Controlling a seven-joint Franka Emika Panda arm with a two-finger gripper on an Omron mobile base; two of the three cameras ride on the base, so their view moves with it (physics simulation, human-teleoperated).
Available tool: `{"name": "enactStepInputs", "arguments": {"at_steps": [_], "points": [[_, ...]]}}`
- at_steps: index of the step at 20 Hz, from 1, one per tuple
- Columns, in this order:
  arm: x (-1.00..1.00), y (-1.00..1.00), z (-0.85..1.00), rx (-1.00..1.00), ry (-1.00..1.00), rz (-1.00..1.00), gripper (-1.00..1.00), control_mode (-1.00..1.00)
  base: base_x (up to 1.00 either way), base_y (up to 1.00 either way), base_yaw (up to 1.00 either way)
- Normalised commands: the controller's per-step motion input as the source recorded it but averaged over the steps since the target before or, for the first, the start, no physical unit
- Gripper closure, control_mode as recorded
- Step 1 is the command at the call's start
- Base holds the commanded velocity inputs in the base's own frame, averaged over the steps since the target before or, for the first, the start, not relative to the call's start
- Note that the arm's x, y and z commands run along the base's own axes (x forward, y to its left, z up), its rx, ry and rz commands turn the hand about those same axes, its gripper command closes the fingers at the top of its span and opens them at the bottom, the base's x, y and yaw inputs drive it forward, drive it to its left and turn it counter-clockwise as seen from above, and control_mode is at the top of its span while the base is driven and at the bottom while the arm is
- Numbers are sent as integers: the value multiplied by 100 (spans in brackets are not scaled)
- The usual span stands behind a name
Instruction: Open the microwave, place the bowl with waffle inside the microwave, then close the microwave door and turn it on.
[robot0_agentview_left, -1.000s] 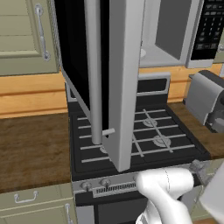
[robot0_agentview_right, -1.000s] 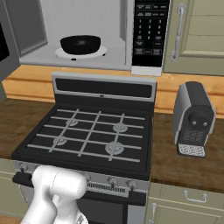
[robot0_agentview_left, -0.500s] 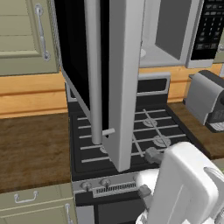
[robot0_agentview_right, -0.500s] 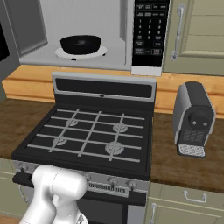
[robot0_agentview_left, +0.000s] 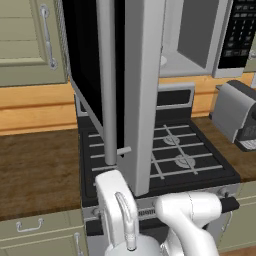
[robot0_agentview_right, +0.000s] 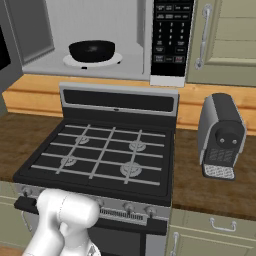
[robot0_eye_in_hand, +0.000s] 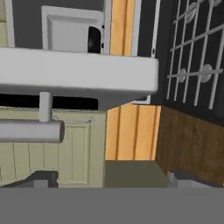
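The microwave (robot0_agentview_right: 100, 30) hangs above the stove with its cavity exposed. The black bowl (robot0_agentview_right: 91, 50) rests on the white turntable (robot0_agentview_right: 112, 60) inside; from here its rim hides the waffle. The microwave door (robot0_agentview_left: 145, 90) stands swung wide out toward me, its grey bar handle (robot0_agentview_left: 106, 80) on the outer side. Seen from the hand, my gripper (robot0_eye_in_hand: 113, 179) is open and empty, low and in front of the door's edge (robot0_eye_in_hand: 78, 76) and handle (robot0_eye_in_hand: 30, 131). The keypad panel (robot0_agentview_right: 170, 35) sits right of the cavity.
A black gas stove (robot0_agentview_right: 105, 150) lies below the microwave. A grey coffee machine (robot0_agentview_right: 222, 135) stands on the wooden counter (robot0_agentview_right: 200, 190) to the right. Beige cabinets (robot0_agentview_left: 25, 40) flank the microwave. My white arm (robot0_agentview_left: 125, 215) rises in front of the stove.
My arm has swung across the lower part of the left base view, from the right toward the middle. The door, bowl and open jaws have stayed as they were.
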Motion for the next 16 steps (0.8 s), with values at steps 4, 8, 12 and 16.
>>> {"name": "enactStepInputs", "arguments": {"at_steps": [4, 8, 12, 16], "points": [[97, 99, -88, 0, -4, -4, -100, -100, 0, 0, 0], [100, 58, -99, 3, -6, -1, -100, -100, 0, 0, 0], [99, 15, -100, 0, -18, -1, -100, -100, 0, 0, 0], [88, 6, -74, 0, -29, -6, -100, -100, 0, 0, 0]]}}
